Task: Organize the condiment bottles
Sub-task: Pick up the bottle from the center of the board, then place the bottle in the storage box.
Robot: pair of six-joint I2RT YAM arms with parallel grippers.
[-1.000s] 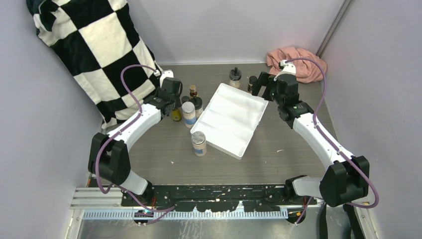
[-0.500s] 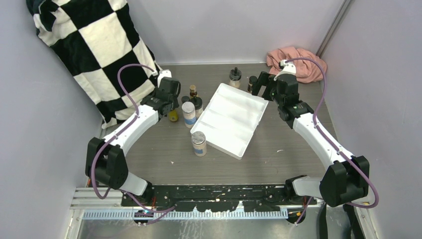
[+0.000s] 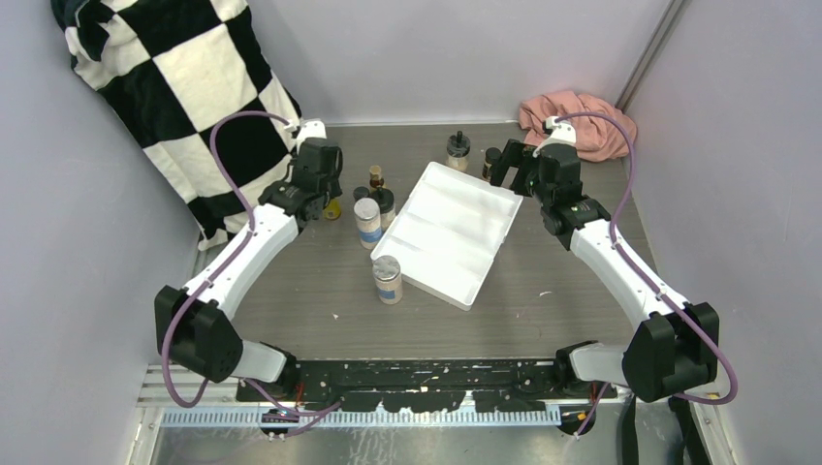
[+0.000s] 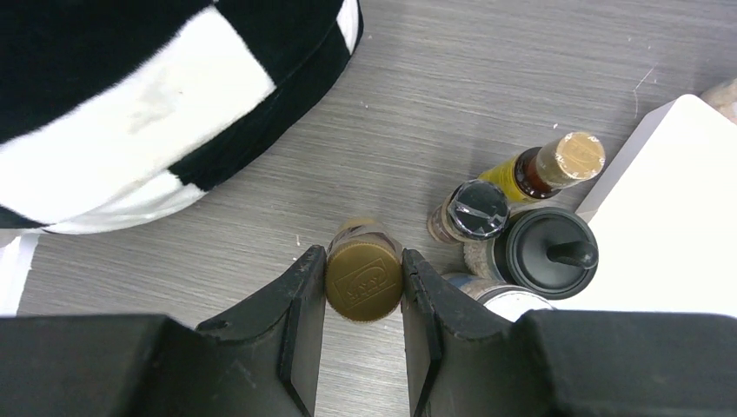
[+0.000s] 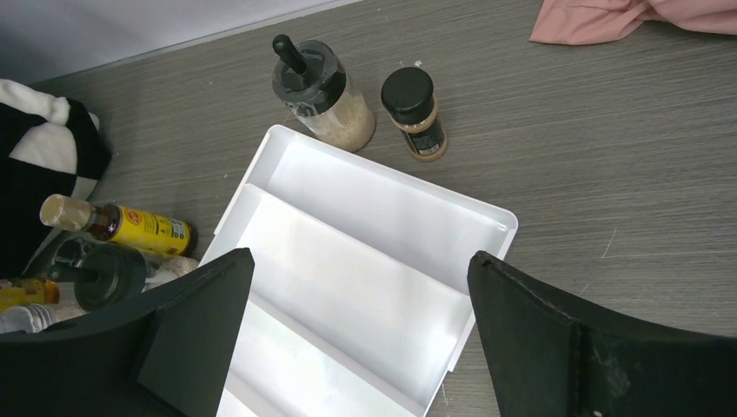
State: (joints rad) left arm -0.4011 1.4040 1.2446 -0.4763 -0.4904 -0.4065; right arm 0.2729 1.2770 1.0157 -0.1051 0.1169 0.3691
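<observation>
— Fingers (image 4: 300, 330) of my left gripper (image 4: 361, 259) are clamped on the brown cap of a slim yellow bottle (image 4: 363, 287), seen from straight above in the left wrist view. Just to its right stands a cluster: a tan-capped yellow bottle (image 4: 543, 165), a small black-capped jar (image 4: 474, 208) and a black-lidded shaker (image 4: 547, 252). A checkered blanket (image 4: 130, 104) fills the upper left.

— And the other hand?

— Right wrist view: my right gripper (image 5: 358, 259) is spread wide, holding nothing, above the white tray (image 5: 491, 228). Past the tray's far corner stand a pale-powder jar (image 5: 322, 91) and a small dark-capped bottle (image 5: 415, 113), close together, both outside it.

— What has changed?

— Top view: over the last second my left arm has swung back and left. The gripped bottle has gone with it, out of the cluster and toward the blanket. My right arm has not moved. A silver-lidded jar (image 3: 387, 279) stands just beside the tray's near left edge.

— Meaning?

— I judge the pick good, since the bottle follows my grip. I cannot tell whether it is off the table. No bottle sits in the tray yet, so this one would be the first, and it has to travel right.
</observation>
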